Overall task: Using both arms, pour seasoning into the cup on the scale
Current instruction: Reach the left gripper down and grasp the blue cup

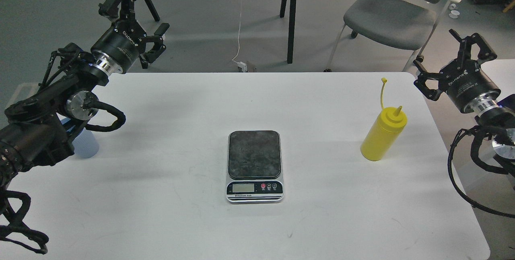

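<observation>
The scale [254,165] lies at the middle of the white table [257,228], its dark platform bare and its display facing me. The seasoning [382,133], a yellow squeeze bottle with its cap strap sticking up, stands upright at the right. The cup [87,145] is at the left, mostly hidden behind my left arm. My left gripper [134,20] hangs open and empty beyond the table's far left corner. Raised off the right edge, my right gripper [450,56] is open and empty, right of and above the bottle.
Beyond the table is grey floor with black table legs [290,14] and a grey chair [392,14] at the back right. A white cable and plug [241,65] lie on the floor behind the table.
</observation>
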Controlling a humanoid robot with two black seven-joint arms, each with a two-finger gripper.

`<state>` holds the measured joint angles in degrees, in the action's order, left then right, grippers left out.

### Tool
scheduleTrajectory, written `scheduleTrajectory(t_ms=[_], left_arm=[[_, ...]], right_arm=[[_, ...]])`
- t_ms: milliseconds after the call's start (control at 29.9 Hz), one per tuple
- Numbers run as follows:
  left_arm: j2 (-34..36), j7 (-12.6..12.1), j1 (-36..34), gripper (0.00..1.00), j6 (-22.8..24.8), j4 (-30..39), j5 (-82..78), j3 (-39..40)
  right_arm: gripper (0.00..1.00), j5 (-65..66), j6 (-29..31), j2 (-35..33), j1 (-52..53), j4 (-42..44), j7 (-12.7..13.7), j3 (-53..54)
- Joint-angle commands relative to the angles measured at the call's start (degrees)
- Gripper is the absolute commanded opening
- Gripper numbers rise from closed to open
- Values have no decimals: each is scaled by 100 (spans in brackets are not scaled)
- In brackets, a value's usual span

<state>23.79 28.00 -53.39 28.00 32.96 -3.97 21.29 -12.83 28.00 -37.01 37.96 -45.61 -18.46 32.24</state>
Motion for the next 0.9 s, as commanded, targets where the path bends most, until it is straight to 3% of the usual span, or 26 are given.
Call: scheduleTrajectory(t_ms=[0,401,636,870], left_arm=[[-6,0,4,99,0,18,-42,-2],[221,0,-31,99,0,44,-139,-116],[1284,0,-470,99,0,88,-1710,-1240],[2699,0,-488,99,0,97,-4213,-1347]], right_arm=[[99,0,0,1,1,0,0,1],[99,0,0,18,1,-18,0,1],[99,0,0,36,1,-18,-9,10],[99,0,0,36,1,-18,-9,2]])
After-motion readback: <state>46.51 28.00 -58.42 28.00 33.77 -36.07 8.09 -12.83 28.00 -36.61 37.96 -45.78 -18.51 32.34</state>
